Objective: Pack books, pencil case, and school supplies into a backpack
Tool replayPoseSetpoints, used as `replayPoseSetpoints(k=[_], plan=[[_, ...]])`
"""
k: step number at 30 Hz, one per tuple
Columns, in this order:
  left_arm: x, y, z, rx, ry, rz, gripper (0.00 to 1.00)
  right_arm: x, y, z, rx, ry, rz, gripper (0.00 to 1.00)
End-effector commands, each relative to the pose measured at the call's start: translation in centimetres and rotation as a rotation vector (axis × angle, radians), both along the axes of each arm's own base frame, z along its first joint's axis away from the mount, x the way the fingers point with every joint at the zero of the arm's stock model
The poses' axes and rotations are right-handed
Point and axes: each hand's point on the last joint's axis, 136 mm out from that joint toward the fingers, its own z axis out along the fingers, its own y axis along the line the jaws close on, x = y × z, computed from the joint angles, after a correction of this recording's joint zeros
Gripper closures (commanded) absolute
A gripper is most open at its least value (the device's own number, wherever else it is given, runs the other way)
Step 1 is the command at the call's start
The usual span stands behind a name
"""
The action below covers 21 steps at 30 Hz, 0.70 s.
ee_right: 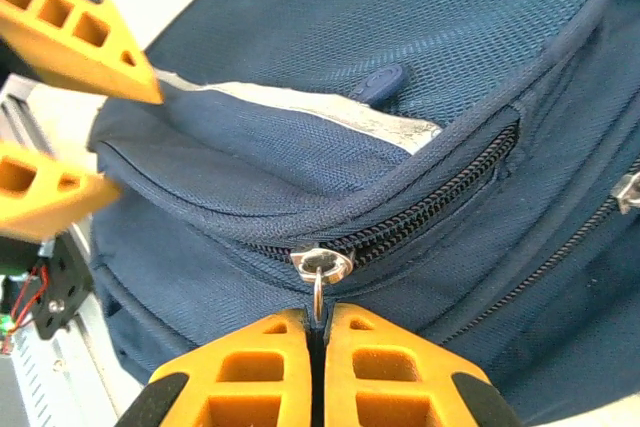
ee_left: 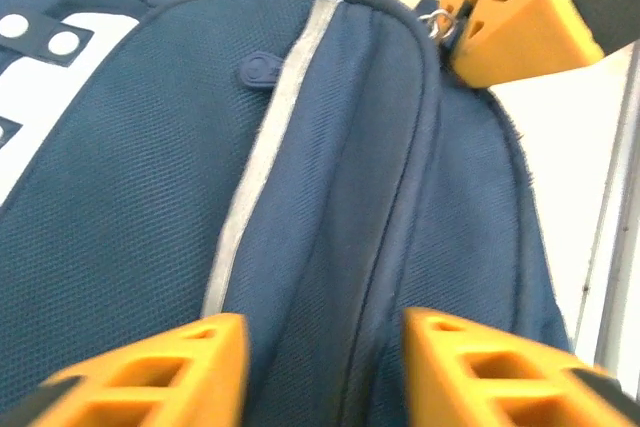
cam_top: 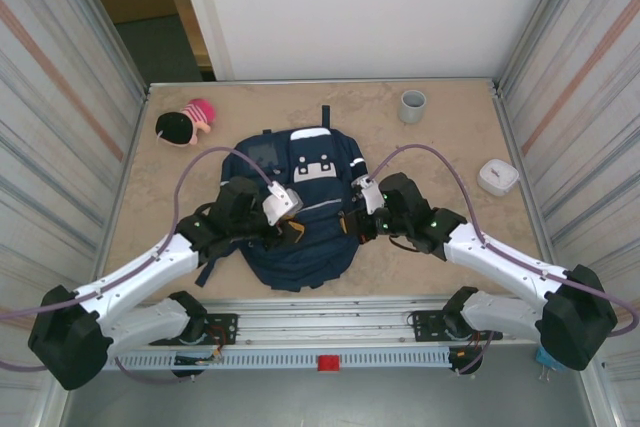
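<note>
Near edge: small metal zipper pull ring [ee_right: 317, 292] is clenched by right fingers [ee_right: 318, 337], judged for running the zip. Left fingers [cam_top: 292, 237] are parted, nothing held, over large navy fabric backpack [cam_top: 305, 262], laid mid-table [cam_top: 450, 247].

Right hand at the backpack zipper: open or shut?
Shut. On the right hand, the orange fingers meet with no gap, pinching the pull ring under the zipper slider of the backpack.

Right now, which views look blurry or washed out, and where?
Left wrist view: soft only at the near orange fingertips, weave of the navy-blue fabric backpack clear, beige table blown out white. Right wrist view: sharp on the silver zipper pull at the right gripper, background at top left overexposed. Top external view: evenly lit, crisp.
</note>
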Motion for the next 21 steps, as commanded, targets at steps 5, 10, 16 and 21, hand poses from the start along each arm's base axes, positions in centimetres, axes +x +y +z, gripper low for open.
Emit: replayPoseSetpoints(k=[5,10,16,21], plan=[[-0.7,-3.8,2.4,0.065,-0.138,-0.131,0.35,-2.2,2.6,3.2,0.069,-0.054,0.129,1.00],[1.2,-4.7,1.4,0.124,-0.149,-0.100,0.42,-2.9,3.1,3.3,0.072,-0.068,0.142,1.00],[1.5,-4.6,-0.1,0.179,-0.163,-0.125,0.69,-2.8,2.6,3.2,0.056,-0.069,0.124,1.00],[0.6,-3.9,-0.4,0.196,-0.179,-0.159,0.95,-1.8,1.6,2.9,0.034,-0.059,0.057,1.00]])
